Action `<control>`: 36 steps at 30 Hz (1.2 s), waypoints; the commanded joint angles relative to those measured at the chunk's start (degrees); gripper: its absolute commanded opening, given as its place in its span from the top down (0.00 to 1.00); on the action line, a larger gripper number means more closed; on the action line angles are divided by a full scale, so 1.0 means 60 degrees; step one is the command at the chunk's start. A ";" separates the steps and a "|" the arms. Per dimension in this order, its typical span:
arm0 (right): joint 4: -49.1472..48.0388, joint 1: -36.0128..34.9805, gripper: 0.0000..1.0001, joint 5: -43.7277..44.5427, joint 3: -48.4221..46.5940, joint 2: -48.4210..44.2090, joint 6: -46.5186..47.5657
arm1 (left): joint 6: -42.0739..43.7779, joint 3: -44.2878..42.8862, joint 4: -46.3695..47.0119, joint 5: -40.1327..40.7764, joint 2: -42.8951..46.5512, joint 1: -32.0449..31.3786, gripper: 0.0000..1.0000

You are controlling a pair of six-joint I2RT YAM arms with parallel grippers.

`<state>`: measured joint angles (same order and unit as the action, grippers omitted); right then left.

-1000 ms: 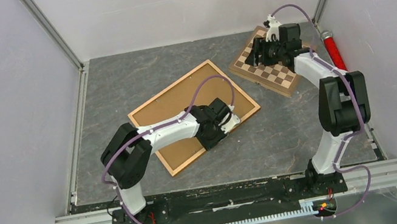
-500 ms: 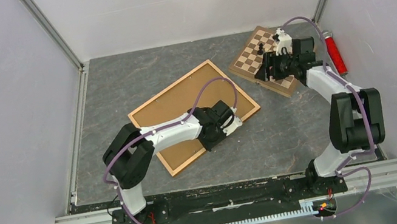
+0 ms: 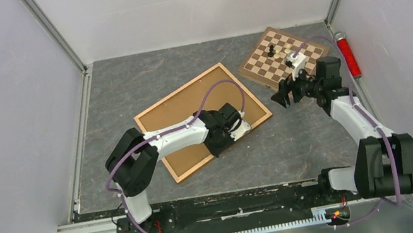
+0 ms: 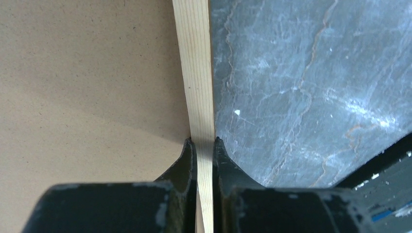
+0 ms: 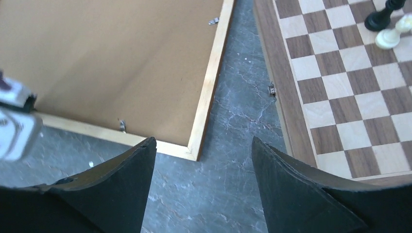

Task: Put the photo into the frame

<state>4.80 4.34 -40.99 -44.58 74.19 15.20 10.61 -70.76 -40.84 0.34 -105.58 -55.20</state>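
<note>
Grips the frame (image 4: 197, 73) with the left gripper (image 4: 201, 143), jaws pressed to either side of the thin wooden rail on the long edge nearest the arms, where a second ago stood half open over that same rail. Pulls the right gripper (image 5: 203, 139) off the chessboard (image 3: 274, 59) and hovers it near the frame's right-hand corner, jaws spread wide with nothing between them.

Lies flat on the table (image 3: 139, 77), back side up, with the brown backing board (image 5: 121, 48) filling the frame and small metal tabs (image 5: 121, 125) showing along the rim. No sign of the photo in any view; cannot tell where it is.

Reads as a first firm hold on the frame, not as any step of insertion. Probably calls for freeing the backing board before a print can go in, so counts as early in the task. Seems to line up the second gripper for work at that corner while the first steadies the rail.
</note>
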 commanded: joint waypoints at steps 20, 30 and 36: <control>0.1760 -0.2709 0.23 0.1296 0.2300 -0.4194 0.7465 | 0.2217 -0.3782 -0.4142 -0.2186 0.0492 0.0374 0.98; 0.0461 -0.5027 0.26 0.3737 0.2727 -0.3370 0.7885 | 0.2305 -0.3525 -0.4408 -0.2653 0.0816 0.0441 0.98; -0.1305 -0.5589 0.29 0.5040 0.3653 -0.3359 0.8276 | 0.2496 -0.3543 -0.4868 -0.3330 0.0981 0.0585 0.98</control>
<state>7.18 -27.62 -17.85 -25.58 54.22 61.65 20.21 -90.26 -67.83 -13.21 -103.83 -51.90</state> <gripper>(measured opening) 0.718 0.101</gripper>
